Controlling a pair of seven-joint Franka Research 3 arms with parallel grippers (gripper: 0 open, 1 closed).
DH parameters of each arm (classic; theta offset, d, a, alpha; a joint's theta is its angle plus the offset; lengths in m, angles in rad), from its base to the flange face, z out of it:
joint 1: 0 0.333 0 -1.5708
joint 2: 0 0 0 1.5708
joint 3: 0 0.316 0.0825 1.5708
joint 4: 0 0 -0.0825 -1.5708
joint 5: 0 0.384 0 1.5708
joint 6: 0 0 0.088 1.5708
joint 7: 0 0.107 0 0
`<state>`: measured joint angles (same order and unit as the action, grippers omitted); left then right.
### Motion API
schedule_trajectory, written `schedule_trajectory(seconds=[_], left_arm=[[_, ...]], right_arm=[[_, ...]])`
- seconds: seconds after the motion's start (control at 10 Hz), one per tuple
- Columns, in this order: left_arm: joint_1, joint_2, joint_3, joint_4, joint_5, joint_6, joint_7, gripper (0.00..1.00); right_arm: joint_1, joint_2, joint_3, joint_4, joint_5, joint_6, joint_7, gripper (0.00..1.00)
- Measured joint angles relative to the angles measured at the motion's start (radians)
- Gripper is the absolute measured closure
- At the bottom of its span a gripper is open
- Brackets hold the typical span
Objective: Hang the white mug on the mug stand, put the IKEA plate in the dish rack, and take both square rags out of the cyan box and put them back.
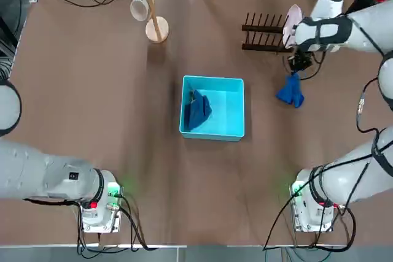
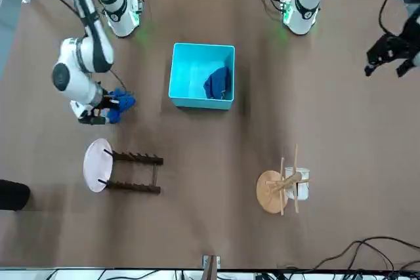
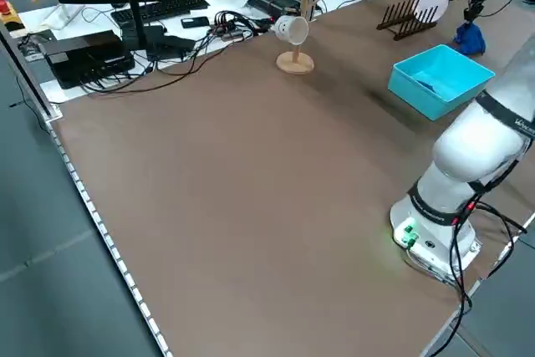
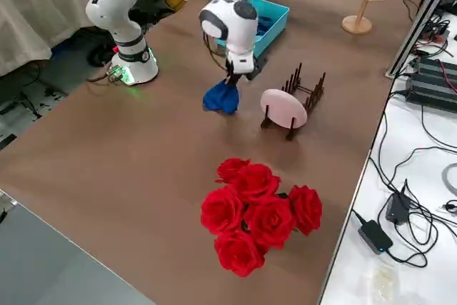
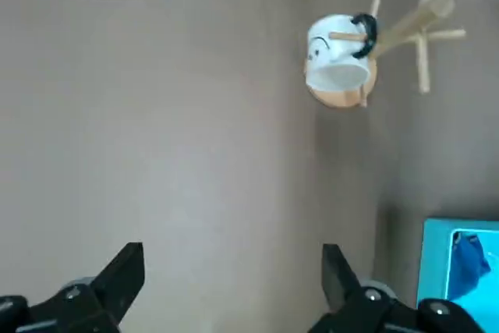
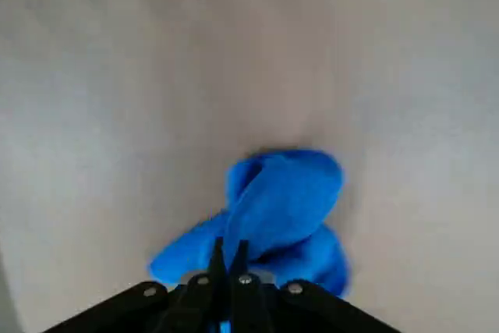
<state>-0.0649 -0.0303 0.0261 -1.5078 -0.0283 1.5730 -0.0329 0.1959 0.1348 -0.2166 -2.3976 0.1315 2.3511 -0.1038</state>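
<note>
Two steps look done, white mug [image 1: 139, 8] on mug stand [image 1: 156, 29], IKEA plate [image 1: 293, 18] in dish rack [image 1: 263, 32]; right gripper [image 1: 299, 64] pinches one rag [image 1: 290, 91] right of cyan box [image 1: 233, 132], second rag [image 1: 198, 110] inside, left gripper [image 5: 232, 282] moving near-left, jaws apart.

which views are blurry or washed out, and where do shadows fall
Right wrist view: soft and pale, the rag in the right gripper smeared at its edges. Top view: a dark vertical shadow streak left of the cyan box. Left wrist view: a dim shadow band on the table below the mug stand; the white mug slightly soft.
</note>
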Motion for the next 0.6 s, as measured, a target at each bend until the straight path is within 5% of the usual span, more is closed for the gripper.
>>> schedule_trajectory(seconds=[0.3,0.6], left_arm=[[0.019,0.050,0.000,0.041,0.000,-0.050,0.021,0.01],[0.018,0.053,-0.011,0.041,0.013,-0.055,0.024,0.02]], right_arm=[[-0.149,-0.002,-0.007,0.014,0.000,-0.056,-0.216,0.97],[-0.117,-0.056,0.024,0.181,0.002,-0.383,-0.112,0.97]])
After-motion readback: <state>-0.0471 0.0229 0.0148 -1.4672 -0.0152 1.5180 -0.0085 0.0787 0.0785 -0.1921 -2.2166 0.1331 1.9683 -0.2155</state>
